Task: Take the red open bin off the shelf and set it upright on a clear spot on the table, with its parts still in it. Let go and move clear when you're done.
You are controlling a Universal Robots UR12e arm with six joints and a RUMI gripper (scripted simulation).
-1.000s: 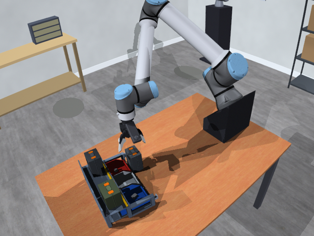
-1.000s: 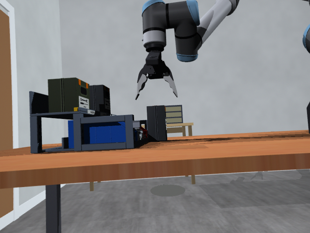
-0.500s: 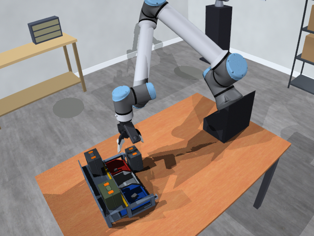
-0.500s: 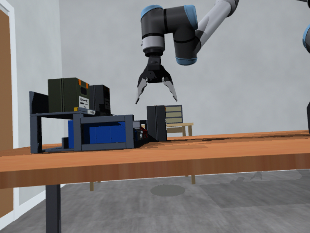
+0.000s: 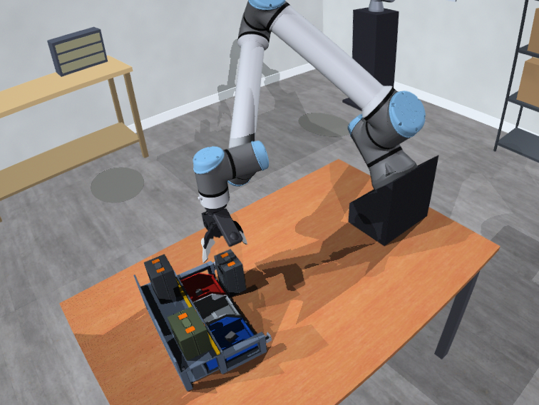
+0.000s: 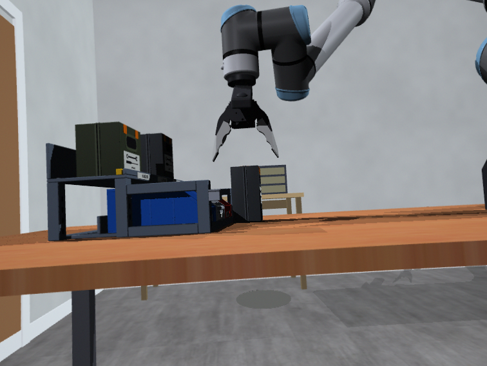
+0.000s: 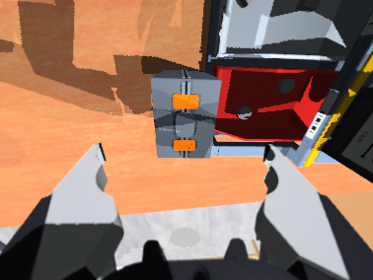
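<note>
Red bin (image 5: 201, 284), one of three; open tool (image 5: 222, 244) above.

Grey plank floor (image 5: 65, 244), pale walls (image 5: 174, 43), wooden side bench (image 5: 65, 83)

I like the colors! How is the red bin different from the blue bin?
The red bin sits at the shelf end nearest the open gripper, beside a dark case standing on the table; the blue bin sits at the far end. The red bin looks smaller than the blue one. Both are open-topped, holding small dark parts, with a grey bin between them.
</note>
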